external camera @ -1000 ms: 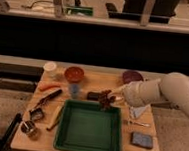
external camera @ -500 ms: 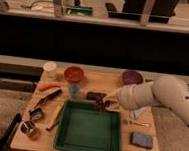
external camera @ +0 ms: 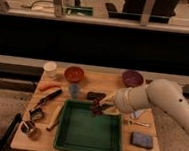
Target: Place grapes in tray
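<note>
Status: gripper (external camera: 101, 105) is over the far right corner of the tray (external camera: 64, 137), just inside its far rim, with the arm reaching in from the tray's right side. The grapes (external camera: 96, 108) hang at the fingertips, a dark reddish lump above the tray's far right part; looks like the fingers are starting to open around the bunch, and I can't tell whether the grapes touch the tray floor yet. My read: pick and carry are done, what's left is lowering, letting go and pulling the arm out. The tray holds nothing else that I can see. Just beyond the tray's far rim sits a small black block (external camera: 96, 96), close to the gripper. Also beyond the tray: orange bowl (external camera: 74, 73) and purple bowl (external camera: 132, 77). To the tray's right lies a blue sponge (external camera: 142, 140).
</note>
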`<state>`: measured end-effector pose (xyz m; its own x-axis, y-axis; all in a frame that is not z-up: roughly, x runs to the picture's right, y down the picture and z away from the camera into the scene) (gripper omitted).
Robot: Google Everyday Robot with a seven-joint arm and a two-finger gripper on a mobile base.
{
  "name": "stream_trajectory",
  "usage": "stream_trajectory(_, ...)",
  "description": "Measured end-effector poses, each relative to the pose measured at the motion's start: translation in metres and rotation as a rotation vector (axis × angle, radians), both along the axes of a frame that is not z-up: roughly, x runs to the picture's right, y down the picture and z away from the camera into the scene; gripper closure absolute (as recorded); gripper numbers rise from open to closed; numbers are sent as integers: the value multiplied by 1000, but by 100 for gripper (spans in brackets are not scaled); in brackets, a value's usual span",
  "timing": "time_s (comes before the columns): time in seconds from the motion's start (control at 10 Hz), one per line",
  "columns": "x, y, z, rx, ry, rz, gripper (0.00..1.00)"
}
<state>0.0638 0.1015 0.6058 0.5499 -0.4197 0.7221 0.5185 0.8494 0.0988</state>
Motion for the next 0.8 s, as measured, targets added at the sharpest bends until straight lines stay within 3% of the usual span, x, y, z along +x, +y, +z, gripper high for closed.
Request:
stream_trajectory(0.4, -13, 1, 2, -5, -38, -38, 47)
stream_trajectory(0.5, -19, 0, 2, -6, -53, -49, 32)
stream_trajectory(0.7, -23, -2, -1, -4, -65, -59, 21)
stream_trajectory(0.8, -25, -2, -2, -4, -72, -61, 20)
